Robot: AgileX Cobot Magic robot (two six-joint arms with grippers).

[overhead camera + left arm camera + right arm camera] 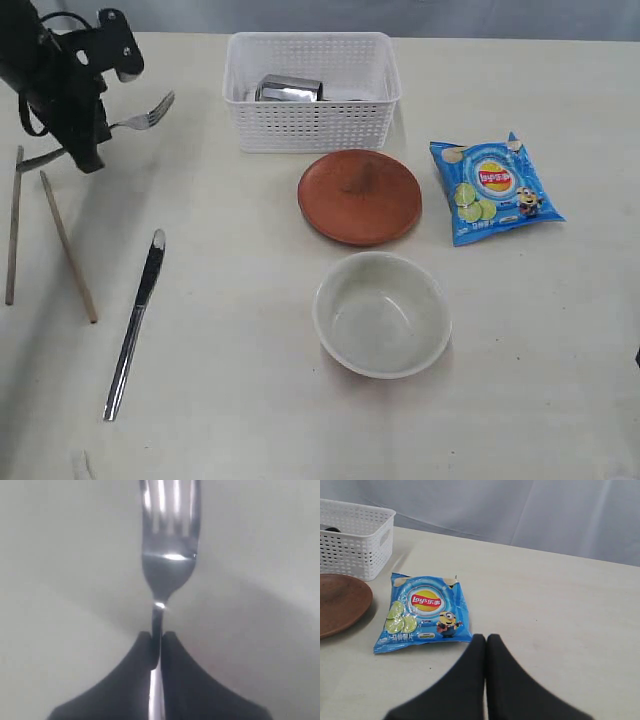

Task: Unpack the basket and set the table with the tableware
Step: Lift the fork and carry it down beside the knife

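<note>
My left gripper (pixel 157 640) is shut on the handle of the steel fork (pixel 167 555), holding it over the table (pixel 240 400) at the far left; the exterior view shows this gripper (pixel 90 150) with the fork (pixel 150 115) sticking out toward the basket. The white basket (pixel 312 90) at the back holds the steel cup (pixel 290 88). The brown plate (pixel 360 195) and pale bowl (pixel 382 312) sit in front of it. The knife (pixel 135 322) and two chopsticks (pixel 68 245) (pixel 12 225) lie at the left. My right gripper (pixel 486 642) is shut and empty, high over the table.
The blue chip bag (pixel 493 188) lies right of the plate; in the right wrist view the bag (pixel 425 610) is beyond my right fingertips, with the plate (pixel 340 602) and the basket (pixel 355 537) to its left. A grey curtain backs the table.
</note>
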